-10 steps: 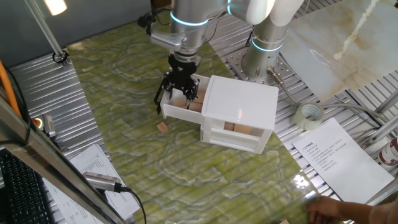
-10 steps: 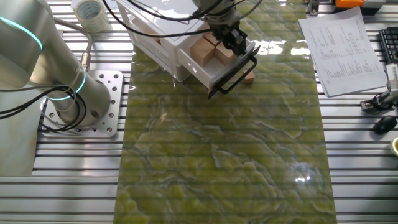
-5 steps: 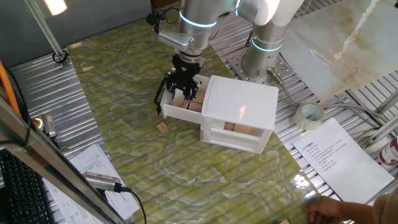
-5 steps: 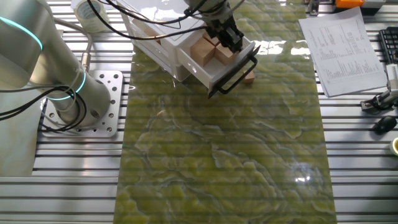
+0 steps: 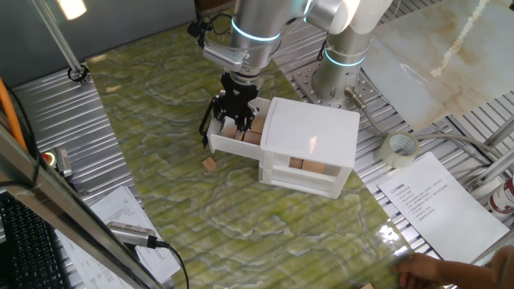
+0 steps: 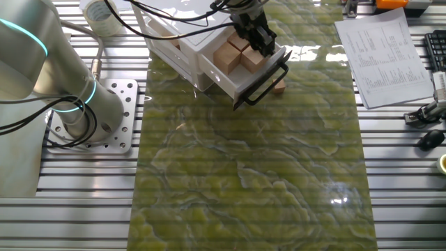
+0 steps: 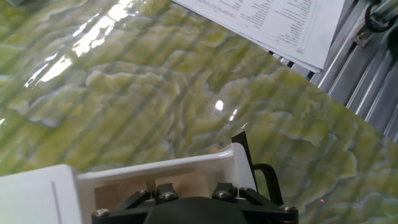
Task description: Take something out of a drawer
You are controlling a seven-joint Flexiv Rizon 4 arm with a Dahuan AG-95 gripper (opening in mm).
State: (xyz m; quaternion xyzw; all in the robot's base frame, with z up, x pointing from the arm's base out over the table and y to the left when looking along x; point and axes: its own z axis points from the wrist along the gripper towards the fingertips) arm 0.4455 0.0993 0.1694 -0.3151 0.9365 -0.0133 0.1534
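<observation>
The white drawer (image 5: 227, 143) with its black bar handle (image 6: 265, 79) stands pulled out of the white cabinet (image 5: 312, 131). Several light-brown wooden cubes (image 6: 227, 55) lie inside it. My gripper (image 5: 238, 120) points down into the drawer over the cubes, and its dark fingers (image 6: 255, 33) flank one cube. The tips are hidden among the cubes, so the grip does not show. In the hand view the gripper's body, the drawer's front wall (image 7: 205, 165) and a cube (image 7: 181, 183) show. One more cube (image 5: 210, 164) lies on the table beside the drawer.
A lower drawer (image 5: 309, 167) of the cabinet also holds cubes. A tape roll (image 5: 400, 148) and printed sheets (image 5: 438, 205) lie to the right of the green mat (image 5: 201, 233). A person's hand (image 5: 426, 269) shows at the bottom right edge.
The arm's upper part has shifted a little and the gripper has moved slightly toward the cabinet over the drawer. The drawer and the cubes have stayed in place.
</observation>
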